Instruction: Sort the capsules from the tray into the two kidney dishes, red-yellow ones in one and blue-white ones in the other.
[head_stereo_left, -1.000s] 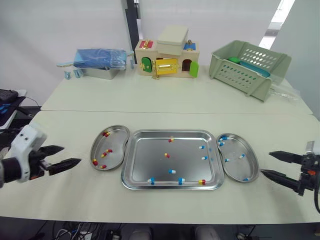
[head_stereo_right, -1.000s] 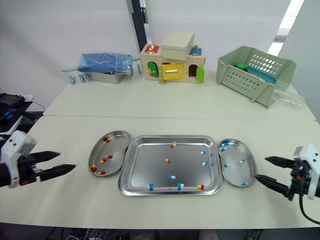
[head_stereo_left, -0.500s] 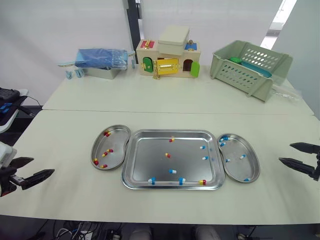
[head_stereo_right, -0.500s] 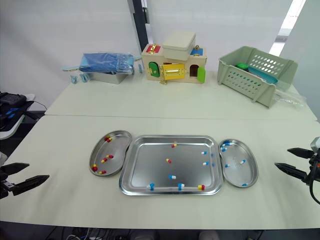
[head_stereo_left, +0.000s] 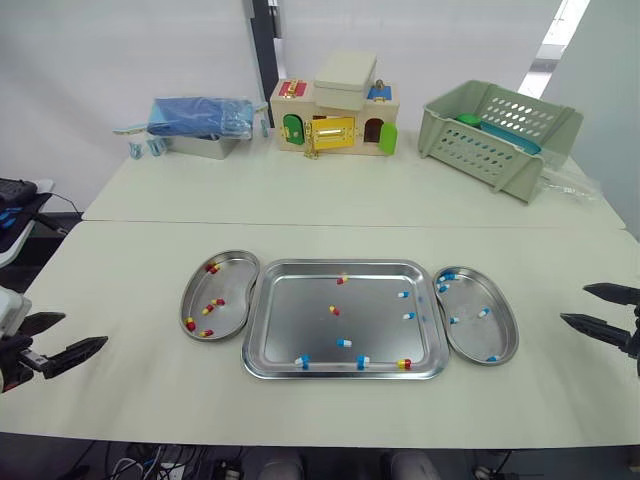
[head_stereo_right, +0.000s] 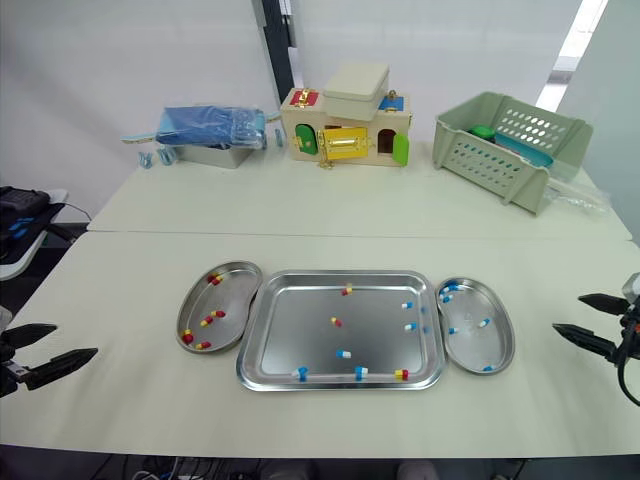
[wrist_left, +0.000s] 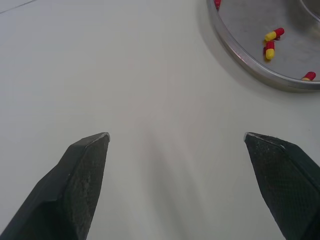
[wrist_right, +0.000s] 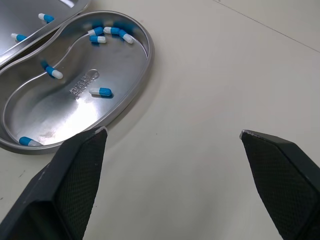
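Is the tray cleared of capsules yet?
No, the tray holds a red-yellow capsule and a blue-white capsule, among others.

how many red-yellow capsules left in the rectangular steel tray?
3 red-yellow capsules in the rectangular steel tray: one by its rear rim, one near the middle, one in its front right corner. None seems hidden.

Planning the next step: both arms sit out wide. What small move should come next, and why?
Probably swing the right gripper in over the blue-white capsule near the right edge of the tray: its jaws are open and empty, and the blue-white dish lies just beside.
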